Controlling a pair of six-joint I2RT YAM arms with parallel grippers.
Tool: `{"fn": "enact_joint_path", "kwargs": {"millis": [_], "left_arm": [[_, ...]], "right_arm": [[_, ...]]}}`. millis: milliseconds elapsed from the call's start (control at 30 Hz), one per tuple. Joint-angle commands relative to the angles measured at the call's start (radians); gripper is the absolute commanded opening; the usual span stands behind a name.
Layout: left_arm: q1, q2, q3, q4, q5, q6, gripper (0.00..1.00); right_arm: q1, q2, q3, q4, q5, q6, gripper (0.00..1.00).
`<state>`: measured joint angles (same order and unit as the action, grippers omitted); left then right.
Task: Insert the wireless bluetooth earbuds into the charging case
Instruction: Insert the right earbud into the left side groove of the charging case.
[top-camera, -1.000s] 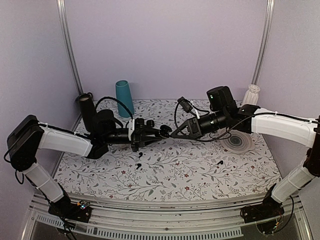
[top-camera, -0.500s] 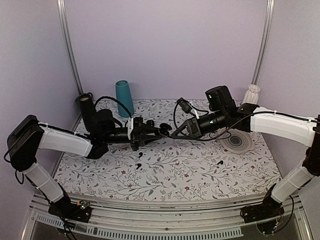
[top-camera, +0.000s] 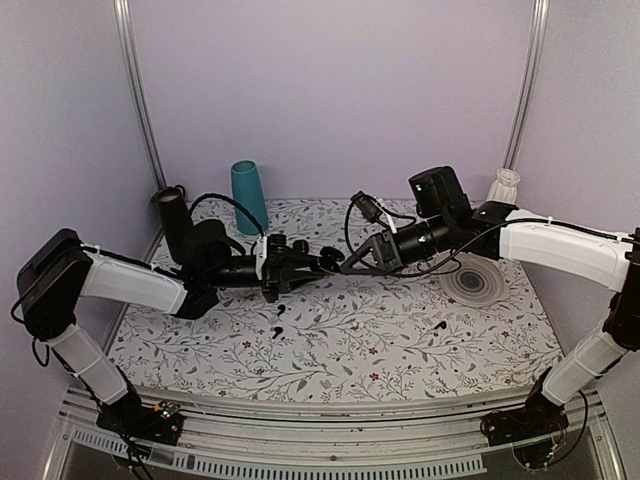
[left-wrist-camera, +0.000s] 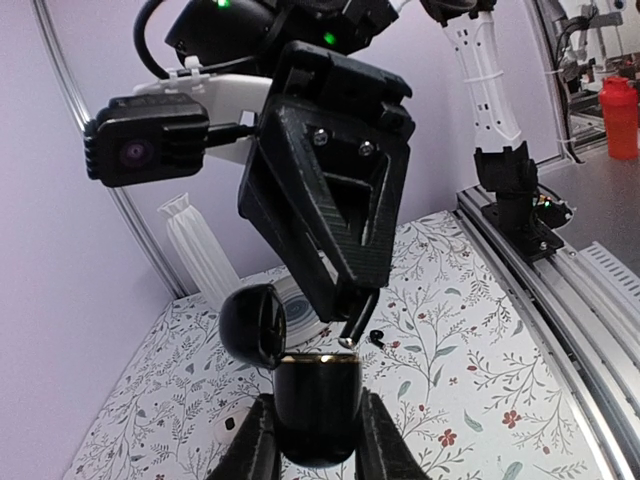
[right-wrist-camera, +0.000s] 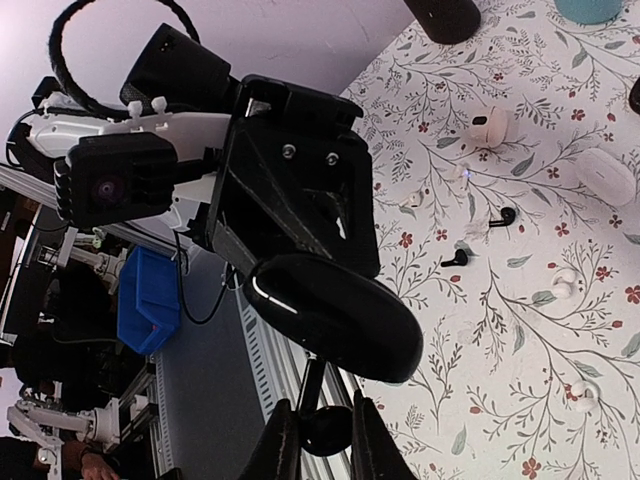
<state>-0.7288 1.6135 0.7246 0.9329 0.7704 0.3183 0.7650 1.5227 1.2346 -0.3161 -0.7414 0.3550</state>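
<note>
My left gripper (top-camera: 305, 266) is shut on the charging case (left-wrist-camera: 318, 398), a glossy black case held off the table with its lid (left-wrist-camera: 252, 325) swung open. My right gripper (top-camera: 352, 265) is shut on a black earbud (right-wrist-camera: 328, 428). The earbud's stem tip (left-wrist-camera: 358, 322) sits right at the rim of the case opening. In the right wrist view the case (right-wrist-camera: 340, 315) fills the space just ahead of my fingers. More black earbuds lie on the table (top-camera: 278, 330), (top-camera: 438, 325).
A teal cup (top-camera: 249, 196) and a black cylinder (top-camera: 176, 220) stand at the back left, a white ridged vase (top-camera: 503, 188) at the back right. A round grey disc (top-camera: 476, 281) lies under the right arm. White cases (right-wrist-camera: 603, 175) and white earbuds (right-wrist-camera: 565, 285) lie on the floral mat.
My right gripper has hardly moved, still holding the earbud at the open case. The left gripper has stayed nearly still.
</note>
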Motion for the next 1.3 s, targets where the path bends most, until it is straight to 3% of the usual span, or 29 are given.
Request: {"fn": "enact_joint_path", "kwargs": {"millis": [0,600,1267], "left_arm": [[-0.014,0.020,-0.001,0.043,0.005,-0.016,0.00],[-0.015,0.030,0.001,0.045,0.022,-0.017,0.00],[-0.048,0.039,0.025,-0.065,-0.011,0.081,0.00]], "right_arm": [[-0.002,0.009,0.029,-0.015,-0.022,0.001,0.05],[-0.003,0.027,0.053,-0.021,-0.052,0.019,0.04],[-0.003,0.088,0.072,-0.014,-0.064,0.094,0.04]]}}
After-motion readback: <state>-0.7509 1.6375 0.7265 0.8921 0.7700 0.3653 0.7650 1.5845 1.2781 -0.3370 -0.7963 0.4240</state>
